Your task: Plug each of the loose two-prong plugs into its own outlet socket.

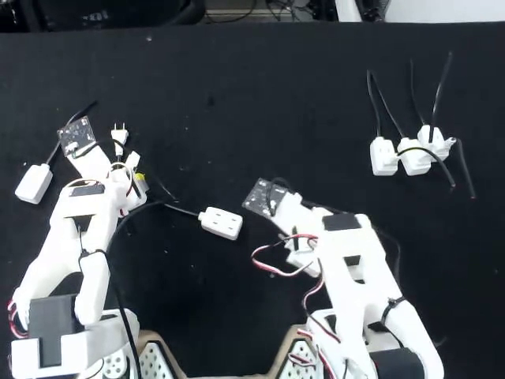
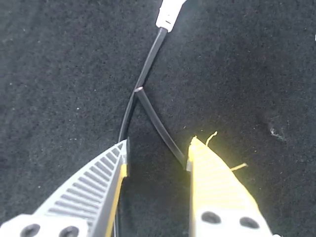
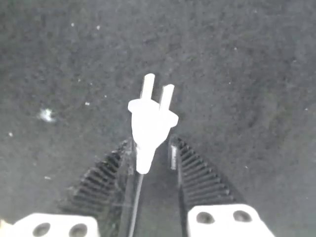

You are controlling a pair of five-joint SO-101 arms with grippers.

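A white two-prong plug [image 3: 150, 121] sits between the fingers of my right gripper [image 3: 149, 148], prongs pointing away, its thin cord trailing back under the jaws. That gripper [image 1: 304, 247] hovers at the table's middle, just right of a white outlet socket [image 1: 221, 223] on a black cord. My left gripper [image 2: 157, 150] is open, its tips straddling two black cords [image 2: 148, 106], one of which leads to another white plug [image 2: 169, 14]. From above, this plug [image 1: 119, 133] lies just beyond the left gripper [image 1: 125, 160]. A further white outlet [image 1: 33, 183] lies at the far left.
The table is covered in black cloth [image 1: 260, 95]. At the right stand three white outlets [image 1: 410, 154] side by side, black cords rising from them. Red and white servo wires [image 1: 272, 264] loop off the right arm.
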